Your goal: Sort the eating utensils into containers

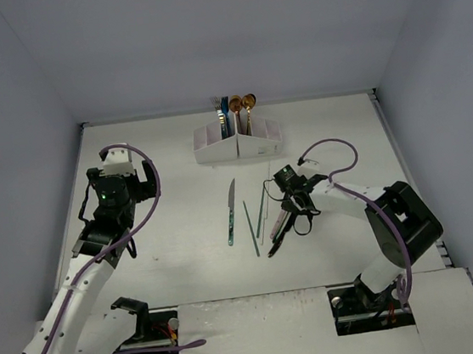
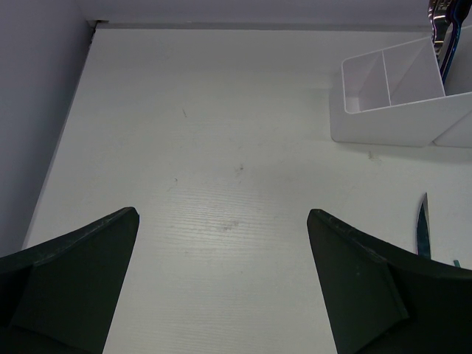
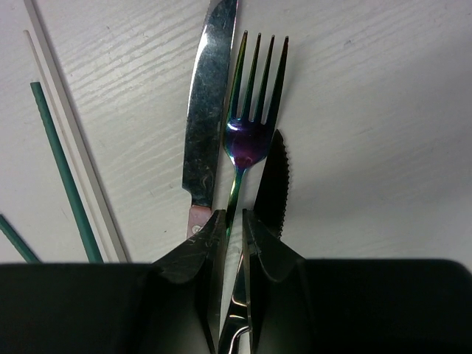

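1. The right gripper point(image 3: 234, 225) is at the handle of an iridescent fork point(image 3: 251, 140), which sits between a silver knife point(image 3: 206, 110) and a dark serrated knife point(image 3: 274, 184)
2. A teal chopstick point(image 3: 63, 169) lies just left of them
3. The left gripper point(image 2: 221, 221) has its fingers spread wide, holding nothing
4. The white organiser box point(image 1: 239, 147) stands near the far wall, with several utensils point(image 1: 236, 109) upright inside

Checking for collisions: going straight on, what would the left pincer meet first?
The far wall, it seems; the white divided organiser box lies off to the right. Depth is unclear.
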Robot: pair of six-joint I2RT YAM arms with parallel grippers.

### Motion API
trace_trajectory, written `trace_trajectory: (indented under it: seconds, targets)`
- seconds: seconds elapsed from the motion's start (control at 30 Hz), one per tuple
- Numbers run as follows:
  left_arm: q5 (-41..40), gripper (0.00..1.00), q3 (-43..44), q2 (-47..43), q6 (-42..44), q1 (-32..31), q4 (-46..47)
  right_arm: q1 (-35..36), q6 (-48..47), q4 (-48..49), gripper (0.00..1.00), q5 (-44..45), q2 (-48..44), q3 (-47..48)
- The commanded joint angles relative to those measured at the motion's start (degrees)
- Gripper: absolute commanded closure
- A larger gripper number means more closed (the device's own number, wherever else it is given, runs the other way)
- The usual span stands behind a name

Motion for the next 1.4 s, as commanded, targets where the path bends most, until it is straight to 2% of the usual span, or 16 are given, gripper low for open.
trace_trajectory:
  seconds: [0.0, 0.27, 0.37, 0.53, 0.73, 0.87, 0.97, 1.1, 1.27, 1.37]
  targets:
    - [0.15, 0.03, 2.08, -0.49, 0.3, -0.34, 2.48, 0.04, 1.22, 0.23, 0.87, 0.66, 2.14, 1.25]
    - [0.33, 0.03, 2.13, -0.5, 0.27, -0.35, 2.4, -0.04, 1.47, 0.46, 0.86, 0.84, 4.35, 0.77]
    - [0.31, 0.03, 2.17, -0.5, 0.4, -0.35, 2.4, -0.04, 0.73, 0.5, 0.98, 2.06, 4.17, 0.8]
    - [0.29, 0.03, 2.17, -0.5, 0.35, -0.35, 2.4, 0.01, -2.72, 0.33, 1.0, 4.68, 0.79, 2.73]
    - [0.49, 0.03, 2.16, -0.33, 0.33, -0.42, 2.4, 0.04, -11.93, -0.2, 1.0, 5.87, -3.85, 11.91]
    - [0.5, 0.03, 2.17, -0.32, 0.4, -0.43, 2.4, 1.48, -20.78, 0.12, 1.0, 7.98, -3.53, 25.15]
    - [0.59, 0.03, 2.26, -0.14, 0.4, -0.43, 2.4, 1.9, -30.61, 2.16, 1.0, 8.69, 1.02, 35.31]
    - [0.68, 0.03, 2.18, 0.11, 0.4, -0.43, 2.31, 1.9, -41.37, 12.29, 1.0, 3.12, 6.09, 45.03]
    - [0.93, 0.03, 2.26, 0.55, 0.45, -0.43, 2.27, 1.94, -50.43, 31.17, 1.0, -2.08, 12.09, 49.63]
    - [1.25, 0.03, 2.34, 0.99, 0.27, -0.43, 2.23, 1.86, -52.14, 42.29, 1.0, -3.75, 17.16, 51.27]
